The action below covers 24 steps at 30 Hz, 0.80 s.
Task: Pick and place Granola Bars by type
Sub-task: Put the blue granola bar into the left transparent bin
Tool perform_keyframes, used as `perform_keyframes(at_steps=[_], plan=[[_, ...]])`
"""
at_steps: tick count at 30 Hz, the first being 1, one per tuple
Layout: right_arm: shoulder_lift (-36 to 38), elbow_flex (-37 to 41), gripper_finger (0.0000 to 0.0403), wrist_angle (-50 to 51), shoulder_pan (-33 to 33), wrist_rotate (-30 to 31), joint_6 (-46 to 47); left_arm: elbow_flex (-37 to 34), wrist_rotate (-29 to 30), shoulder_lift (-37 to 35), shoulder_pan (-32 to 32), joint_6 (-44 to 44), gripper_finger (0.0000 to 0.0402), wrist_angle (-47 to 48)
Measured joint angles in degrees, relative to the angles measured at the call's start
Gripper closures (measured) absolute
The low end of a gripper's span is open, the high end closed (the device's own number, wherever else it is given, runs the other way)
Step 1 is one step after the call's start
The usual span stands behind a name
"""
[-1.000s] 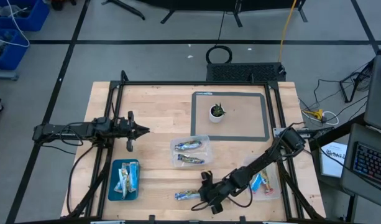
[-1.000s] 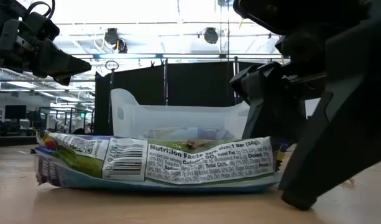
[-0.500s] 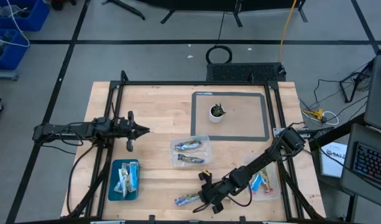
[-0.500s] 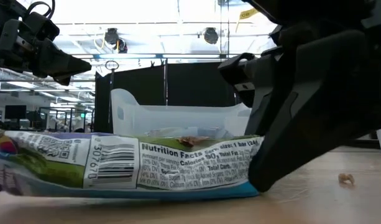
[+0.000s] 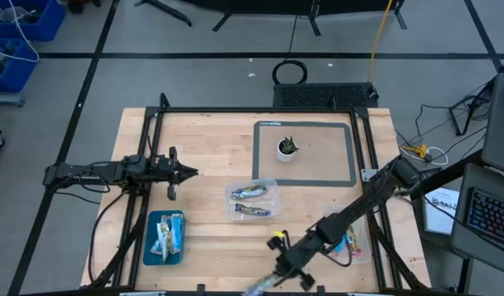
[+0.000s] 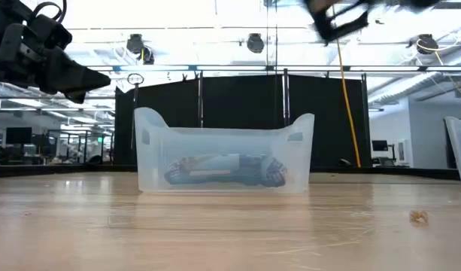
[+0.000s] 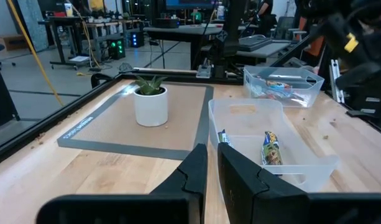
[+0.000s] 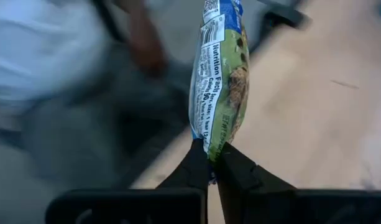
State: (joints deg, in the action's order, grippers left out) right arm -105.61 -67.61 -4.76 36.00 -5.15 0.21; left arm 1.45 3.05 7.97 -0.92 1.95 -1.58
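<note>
Granola bars (image 5: 253, 200) in clear tub (image 5: 269, 184)

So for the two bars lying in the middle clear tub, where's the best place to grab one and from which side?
Probably from straight above, closing across a bar's narrow middle. Both granola bars lie flat on the floor of the clear tub, whose walls block any sideways approach, as the left wrist view shows. The right gripper already pinches another bar by its end seal.

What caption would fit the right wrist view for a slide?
Right gripper shut on one end of a blue-white-green granola bar, held above the wooden table.
</note>
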Motion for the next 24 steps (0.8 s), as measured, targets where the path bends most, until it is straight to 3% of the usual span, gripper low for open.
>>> perform_keyframes(at_steps=[4,8,10,18,24], plan=[[4.8,3.4,0.0398,-3.4,1.3,-9.0,2.2,0.0,0.0,0.0,0.0,0.0,0.036,0.0],[9.8,9.5,0.0398,-13.5,2.6,-21.5,4.8,0.0,0.0,0.0,0.0,0.0,0.036,0.0],[12.5,13.1,0.0398,-18.8,3.5,-24.8,5.6,0.0,0.0,0.0,0.0,0.0,0.036,0.0],[19.8,25.4,0.0399,-30.3,5.3,-17.3,7.0,0.0,0.0,0.0,0.0,0.0,0.036,0.0],[20.3,26.9,0.0399,-32.8,5.4,-17.1,7.4,0.0,0.0,0.0,0.0,0.0,0.036,0.0]])
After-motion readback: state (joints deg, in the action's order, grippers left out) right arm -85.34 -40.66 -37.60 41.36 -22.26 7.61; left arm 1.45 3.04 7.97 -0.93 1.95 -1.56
